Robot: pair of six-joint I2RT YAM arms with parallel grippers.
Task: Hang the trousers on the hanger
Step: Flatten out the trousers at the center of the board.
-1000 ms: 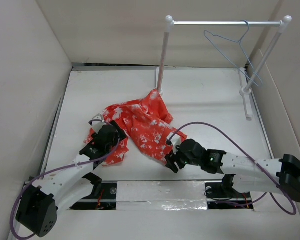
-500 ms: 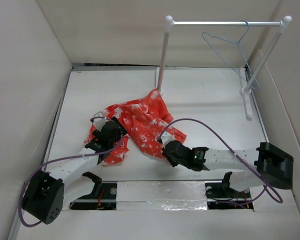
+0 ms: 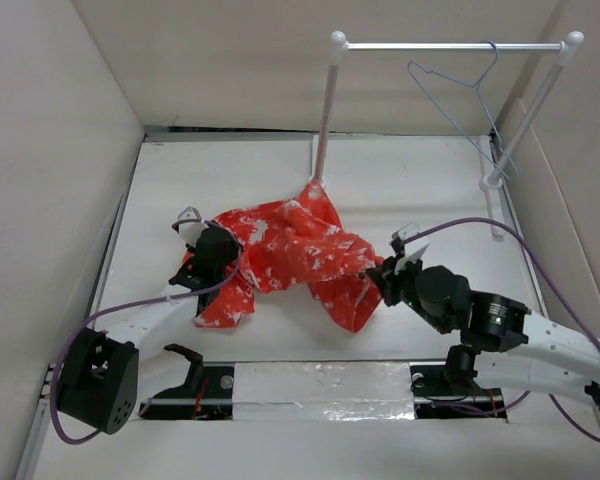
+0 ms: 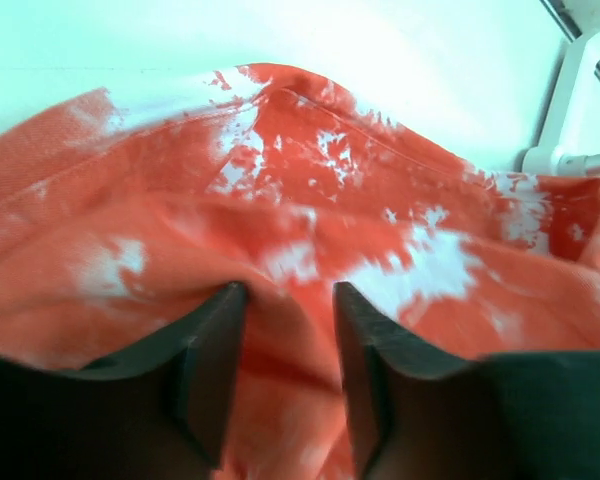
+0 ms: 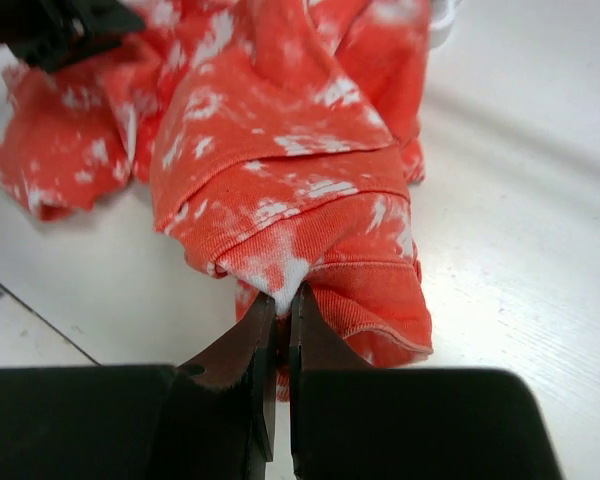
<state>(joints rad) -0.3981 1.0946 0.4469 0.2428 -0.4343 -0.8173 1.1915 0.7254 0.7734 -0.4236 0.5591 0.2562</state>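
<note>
Trousers (image 3: 290,250) lie crumpled on the tabletop (image 3: 420,180), between its middle and its left edge, one end drawn out toward the near edge. Hanger (image 3: 472,95) hangs bare on the rail stand (image 3: 325,110) over the far right corner, well apart from the garment.

Assessment: early stage. The cloth is grasped and lifted at its right end but not spread or draped.

Left gripper (image 3: 212,250) fingers (image 4: 215,350) are still closing on a fold at the cloth's left end. Right gripper (image 3: 385,275) fingers (image 5: 242,350) are clamped nearly together on a hem at its right end.

Only the right wrist view confirms the grip; only the top view shows the hanger.
</note>
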